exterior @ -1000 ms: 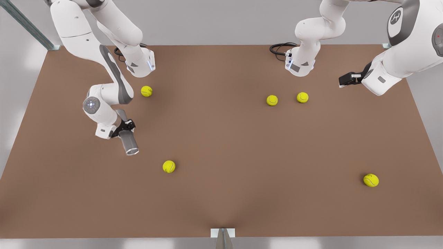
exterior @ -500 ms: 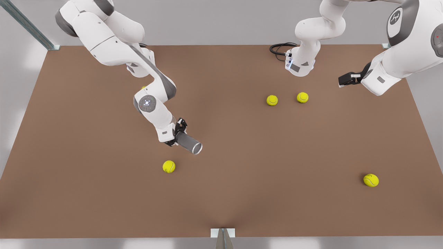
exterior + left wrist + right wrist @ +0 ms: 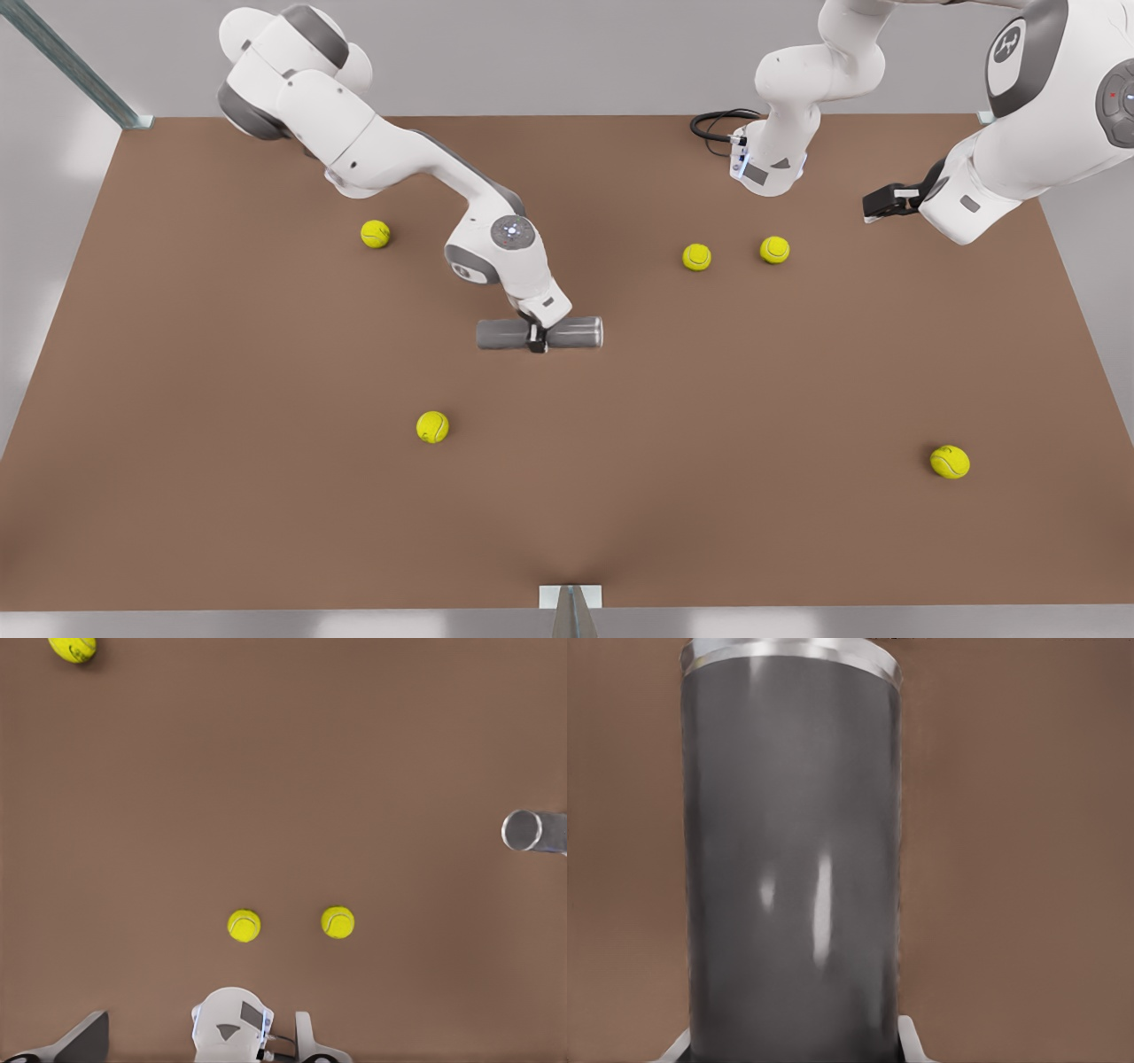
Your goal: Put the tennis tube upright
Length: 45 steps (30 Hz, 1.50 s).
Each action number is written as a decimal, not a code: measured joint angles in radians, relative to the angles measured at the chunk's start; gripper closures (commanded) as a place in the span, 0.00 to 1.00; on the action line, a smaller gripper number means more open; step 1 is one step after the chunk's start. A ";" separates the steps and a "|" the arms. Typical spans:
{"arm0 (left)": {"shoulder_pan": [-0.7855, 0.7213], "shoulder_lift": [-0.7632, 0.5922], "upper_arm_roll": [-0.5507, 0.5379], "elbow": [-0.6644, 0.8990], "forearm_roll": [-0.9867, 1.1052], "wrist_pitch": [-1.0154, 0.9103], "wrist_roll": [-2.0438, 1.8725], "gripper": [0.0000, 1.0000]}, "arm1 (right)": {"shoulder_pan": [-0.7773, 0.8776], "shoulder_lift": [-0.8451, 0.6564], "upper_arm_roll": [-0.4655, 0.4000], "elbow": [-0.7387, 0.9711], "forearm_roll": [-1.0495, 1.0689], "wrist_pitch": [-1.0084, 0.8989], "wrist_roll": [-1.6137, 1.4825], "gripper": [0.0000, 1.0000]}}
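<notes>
The tennis tube (image 3: pixel 500 334) is a grey cylinder held level above the table's middle, its silvery rim (image 3: pixel 596 332) toward the front view's right. My right gripper (image 3: pixel 535 338) is shut on the tube's middle, reaching down from the arm on the front view's left. Up close in the right wrist view, the tube (image 3: pixel 793 868) runs away from the camera, rim (image 3: pixel 788 656) at its far end. My left gripper (image 3: pixel 886 206) hangs at the front view's far right, open and apart from everything. The tube's rimmed end (image 3: pixel 534 830) also appears in the left wrist view.
Several yellow-green tennis balls lie on the brown table (image 3: pixel 620 496): one (image 3: pixel 376 234) at back left, a pair (image 3: pixel 697 257) (image 3: pixel 775 250) at back right, one (image 3: pixel 432 426) at front left, one (image 3: pixel 950 462) at front right. An arm base (image 3: pixel 766 168) with a cable stands behind.
My right arm has swung from the front view's left to the table's middle with the tube, turning it from pointing toward the camera to lying crosswise. The left arm has barely moved.
</notes>
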 measured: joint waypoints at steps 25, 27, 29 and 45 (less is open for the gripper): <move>-0.001 0.000 -0.003 0.000 0.000 -0.004 -0.002 0.00 | 0.188 0.174 -0.141 0.198 -0.105 -0.005 0.040 0.00; -0.001 0.002 -0.003 0.003 0.000 -0.004 -0.002 0.00 | 0.185 0.150 -0.134 0.195 -0.102 -0.008 0.046 0.00; 0.001 0.003 -0.006 0.004 -0.004 -0.003 -0.002 0.00 | 0.158 0.084 -0.091 0.184 -0.088 -0.033 0.052 0.00; -0.251 0.341 0.193 -0.329 -0.715 0.432 0.104 0.00 | -0.888 -0.079 0.575 0.236 -0.047 -0.600 0.164 0.00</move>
